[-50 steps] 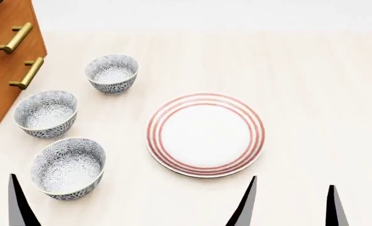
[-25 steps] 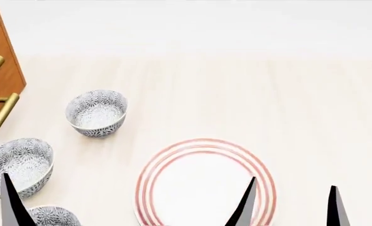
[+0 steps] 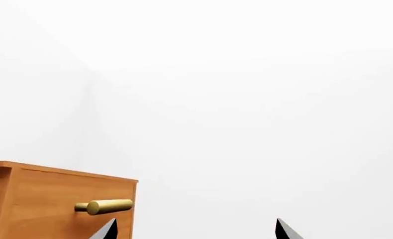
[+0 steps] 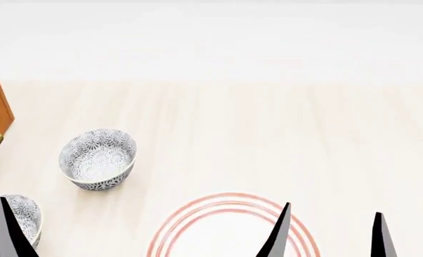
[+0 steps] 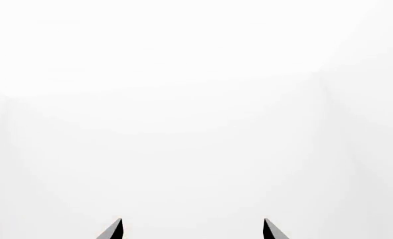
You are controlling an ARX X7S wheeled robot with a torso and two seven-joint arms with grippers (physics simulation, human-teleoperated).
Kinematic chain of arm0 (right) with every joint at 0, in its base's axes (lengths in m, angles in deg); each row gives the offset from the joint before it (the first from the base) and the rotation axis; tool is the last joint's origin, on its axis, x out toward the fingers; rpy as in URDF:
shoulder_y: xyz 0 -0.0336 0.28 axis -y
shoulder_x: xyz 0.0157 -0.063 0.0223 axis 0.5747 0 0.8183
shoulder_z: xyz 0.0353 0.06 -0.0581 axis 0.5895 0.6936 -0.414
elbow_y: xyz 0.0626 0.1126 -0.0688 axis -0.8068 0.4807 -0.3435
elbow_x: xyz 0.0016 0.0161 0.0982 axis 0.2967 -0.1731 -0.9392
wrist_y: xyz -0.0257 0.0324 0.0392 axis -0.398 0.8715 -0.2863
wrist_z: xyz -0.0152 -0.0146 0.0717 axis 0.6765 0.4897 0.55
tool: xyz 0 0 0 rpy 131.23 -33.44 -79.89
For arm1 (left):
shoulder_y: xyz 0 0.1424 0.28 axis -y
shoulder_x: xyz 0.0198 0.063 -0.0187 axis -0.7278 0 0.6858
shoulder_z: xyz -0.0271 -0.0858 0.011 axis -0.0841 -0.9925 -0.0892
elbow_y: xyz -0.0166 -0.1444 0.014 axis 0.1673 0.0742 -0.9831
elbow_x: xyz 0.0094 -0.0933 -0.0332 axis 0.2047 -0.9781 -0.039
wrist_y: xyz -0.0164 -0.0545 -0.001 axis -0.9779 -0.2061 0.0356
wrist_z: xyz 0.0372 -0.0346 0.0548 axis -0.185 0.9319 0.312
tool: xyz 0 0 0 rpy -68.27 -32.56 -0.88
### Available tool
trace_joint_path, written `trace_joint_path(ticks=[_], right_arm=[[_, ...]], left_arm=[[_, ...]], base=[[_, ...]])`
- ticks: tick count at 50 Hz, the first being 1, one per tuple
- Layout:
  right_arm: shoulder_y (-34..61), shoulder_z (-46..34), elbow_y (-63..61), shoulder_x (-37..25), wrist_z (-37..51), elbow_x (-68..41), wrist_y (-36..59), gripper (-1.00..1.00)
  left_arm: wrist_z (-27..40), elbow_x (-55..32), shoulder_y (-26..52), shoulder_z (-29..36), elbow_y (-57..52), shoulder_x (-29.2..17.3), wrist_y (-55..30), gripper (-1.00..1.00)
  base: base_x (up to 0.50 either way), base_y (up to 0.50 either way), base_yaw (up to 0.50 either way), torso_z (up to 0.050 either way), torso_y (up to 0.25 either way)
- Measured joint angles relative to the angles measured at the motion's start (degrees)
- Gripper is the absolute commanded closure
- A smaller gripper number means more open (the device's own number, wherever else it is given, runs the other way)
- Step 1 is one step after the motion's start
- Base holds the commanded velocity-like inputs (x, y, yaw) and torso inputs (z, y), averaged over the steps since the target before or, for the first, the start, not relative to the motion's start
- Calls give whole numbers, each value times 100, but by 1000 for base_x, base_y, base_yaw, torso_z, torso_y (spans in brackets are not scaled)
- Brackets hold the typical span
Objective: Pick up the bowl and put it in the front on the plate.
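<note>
both arms idle and low, nothing grasped, target bowl out of the head view

the head view takes in the far part of the desk (image 4: 269,123). the plate (image 4: 197,217), white with red rings, lies near the robot and is cut by the lower edge of that view, so only its far rim shows. one patterned bowl (image 4: 97,159) stands upright on the desk, apart from the plate and to the left of it. a second bowl (image 4: 27,214) shows partly at the lower left corner, closer to the robot. the bowl at the front, which the task appears to mean, does not appear in any view; my judgement is that it sits nearer the robot, below the frame.

the wooden drawer unit (image 3: 44,199) with a brass handle (image 3: 103,205) stands at the left edge, clear of the bowls.

the left gripper (image 3: 195,230) shows two dark fingers (image 3: 107,231) spread apart with nothing between them, pointing toward the drawer unit and the blank wall. the right gripper (image 5: 192,230) is likewise spread and empty, facing blank white. in the head view the right tips rise over the plate's near side.

judgement: the pick is not begun. the left arm is the nearer to the bowls and would suit the grasp; the row of bowls stands close, so a neighbour could be knocked.
</note>
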Motion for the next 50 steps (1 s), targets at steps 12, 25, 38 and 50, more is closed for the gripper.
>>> trace_joint_path(ticks=[12,25,38,50], right_arm=[[-8,-53,4,-49,78,85,-98,-100],[-41,-95,34,-78,177,294,-289,-100],[-40,-153,78,-119,253,360,-339,-100],[-28,-202,110,-155,320,377,-298,-100]], left_arm=[[72,7,-3,61,-4,-58,5,-100],[138,2,-4,127,9,-113,2,-100],[200,-18,6,179,24,-169,-19,-100],[241,-86,26,226,67,-219,-71,-100]], base=[[122,27,0,0,0],[0,498,0,0,0],[0,500,0,0,0],[0,26,0,0,0]])
